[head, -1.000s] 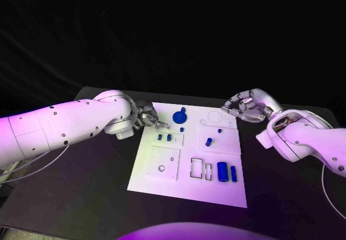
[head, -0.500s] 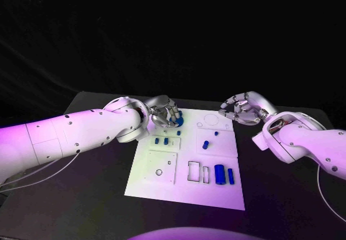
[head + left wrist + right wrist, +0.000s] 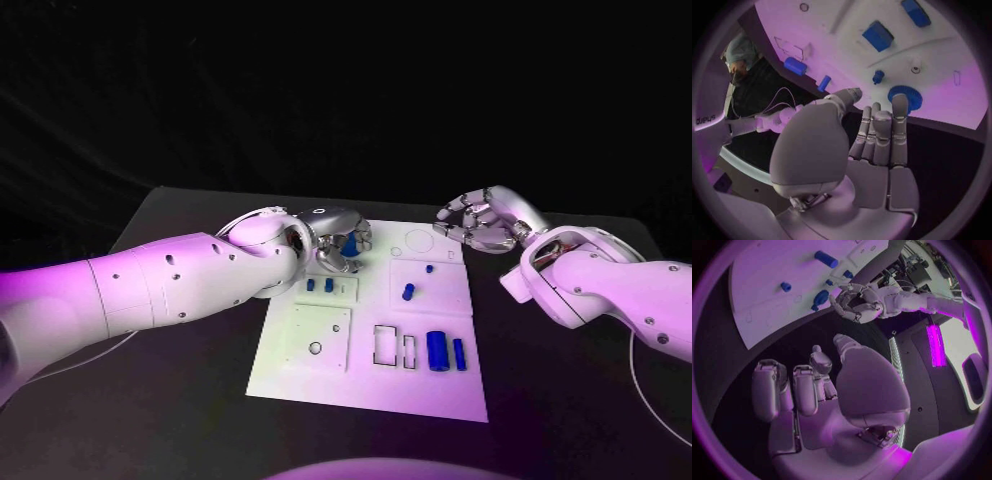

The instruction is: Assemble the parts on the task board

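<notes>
The left hand (image 3: 335,238), fingers extended and holding nothing, is hovering over the round blue toothed gear (image 3: 904,98) at the white task board's (image 3: 317,372) far edge, apparently to grasp it. The right hand (image 3: 480,221) is waiting alongside, loosely curled, empty.

Black table (image 3: 173,400) w/ dark backdrop (image 3: 346,90) behind it.

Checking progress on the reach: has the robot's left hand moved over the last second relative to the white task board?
Yes. The left hand has moved from over the white task board's far left corner to over the blue gear.
</notes>
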`<state>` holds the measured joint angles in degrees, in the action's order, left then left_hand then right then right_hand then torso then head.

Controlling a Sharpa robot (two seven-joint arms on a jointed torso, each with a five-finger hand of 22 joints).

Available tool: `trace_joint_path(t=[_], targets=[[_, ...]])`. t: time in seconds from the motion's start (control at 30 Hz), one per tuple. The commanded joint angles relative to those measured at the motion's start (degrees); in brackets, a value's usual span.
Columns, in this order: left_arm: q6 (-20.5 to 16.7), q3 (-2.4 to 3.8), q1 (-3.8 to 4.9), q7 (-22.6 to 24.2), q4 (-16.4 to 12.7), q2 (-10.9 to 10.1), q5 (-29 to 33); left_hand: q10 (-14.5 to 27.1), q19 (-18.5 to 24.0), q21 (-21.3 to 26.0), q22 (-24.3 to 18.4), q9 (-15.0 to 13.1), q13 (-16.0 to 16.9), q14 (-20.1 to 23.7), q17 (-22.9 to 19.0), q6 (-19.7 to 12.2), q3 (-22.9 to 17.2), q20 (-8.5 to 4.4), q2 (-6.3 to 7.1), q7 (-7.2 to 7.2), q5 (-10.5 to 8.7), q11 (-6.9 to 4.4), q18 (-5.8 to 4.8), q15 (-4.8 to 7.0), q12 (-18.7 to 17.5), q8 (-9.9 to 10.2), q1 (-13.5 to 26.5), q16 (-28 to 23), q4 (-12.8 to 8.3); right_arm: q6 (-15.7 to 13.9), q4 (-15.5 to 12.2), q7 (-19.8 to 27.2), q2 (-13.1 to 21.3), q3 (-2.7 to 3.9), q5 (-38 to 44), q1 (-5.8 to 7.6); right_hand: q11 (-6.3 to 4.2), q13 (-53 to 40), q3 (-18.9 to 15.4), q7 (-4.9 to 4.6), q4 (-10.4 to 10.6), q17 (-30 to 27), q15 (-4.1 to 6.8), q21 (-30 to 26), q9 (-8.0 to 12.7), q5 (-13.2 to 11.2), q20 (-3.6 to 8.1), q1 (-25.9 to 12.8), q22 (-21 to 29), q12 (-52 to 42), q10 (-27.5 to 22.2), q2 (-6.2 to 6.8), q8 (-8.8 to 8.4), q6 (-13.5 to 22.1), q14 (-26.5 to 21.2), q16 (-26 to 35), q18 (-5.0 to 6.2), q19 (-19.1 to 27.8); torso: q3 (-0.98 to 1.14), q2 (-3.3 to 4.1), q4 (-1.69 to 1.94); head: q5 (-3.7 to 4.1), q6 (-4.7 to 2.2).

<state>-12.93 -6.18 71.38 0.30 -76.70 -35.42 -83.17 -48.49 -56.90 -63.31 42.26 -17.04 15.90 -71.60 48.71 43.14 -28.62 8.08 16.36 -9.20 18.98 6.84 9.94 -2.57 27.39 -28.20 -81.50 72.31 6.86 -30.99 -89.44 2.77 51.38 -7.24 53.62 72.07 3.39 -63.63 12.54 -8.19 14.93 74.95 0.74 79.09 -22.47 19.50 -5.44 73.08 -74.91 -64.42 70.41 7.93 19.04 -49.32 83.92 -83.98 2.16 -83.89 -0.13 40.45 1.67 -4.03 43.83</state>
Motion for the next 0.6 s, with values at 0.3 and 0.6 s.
trace_joint_path(t=[0.3,0.6], targets=[[7.4,-0.03,-0.22,-2.1,1.6,1.6,-8.6,-1.4,-2.5,-2.8,3.8,0.7,-1.7,-2.0,1.8,1.8,0.4,-0.04,0.07,-0.31,-0.41,-0.1,-0.65,0.05,-1.1,1.2,0.1,2.3,-0.6,-0.1,0.1,0.7,-0.2,0.0,0.2,-0.12,0.0,0.2,0.2,-0.04,0.1,0.5,0.09,-0.3,0.1,-0.2,0.23,0.4,-7.8,0.4,-0.5,0.32,-0.09,0.4,2.7,0.4,0.72,0.1,0.0,-0.02,0.09,0.15,0.41],[9.0,-0.04,-0.3,-3.4,1.9,2.1,-9.1,-2.7,-3.8,-4.3,5.8,1.2,-2.9,-3.0,2.7,3.4,0.2,-0.06,-0.1,-0.5,-0.39,-0.16,-0.99,0.12,-1.7,1.7,0.3,3.6,-0.6,-0.1,0.2,0.7,-0.4,0.0,0.2,-0.15,0.01,0.4,0.3,-0.04,0.2,0.5,0.09,-0.4,0.1,-0.2,0.23,0.4,-7.7,0.5,-0.5,0.36,-0.09,0.4,2.7,0.5,0.75,0.2,0.01,-0.04,0.06,0.22,0.58]])
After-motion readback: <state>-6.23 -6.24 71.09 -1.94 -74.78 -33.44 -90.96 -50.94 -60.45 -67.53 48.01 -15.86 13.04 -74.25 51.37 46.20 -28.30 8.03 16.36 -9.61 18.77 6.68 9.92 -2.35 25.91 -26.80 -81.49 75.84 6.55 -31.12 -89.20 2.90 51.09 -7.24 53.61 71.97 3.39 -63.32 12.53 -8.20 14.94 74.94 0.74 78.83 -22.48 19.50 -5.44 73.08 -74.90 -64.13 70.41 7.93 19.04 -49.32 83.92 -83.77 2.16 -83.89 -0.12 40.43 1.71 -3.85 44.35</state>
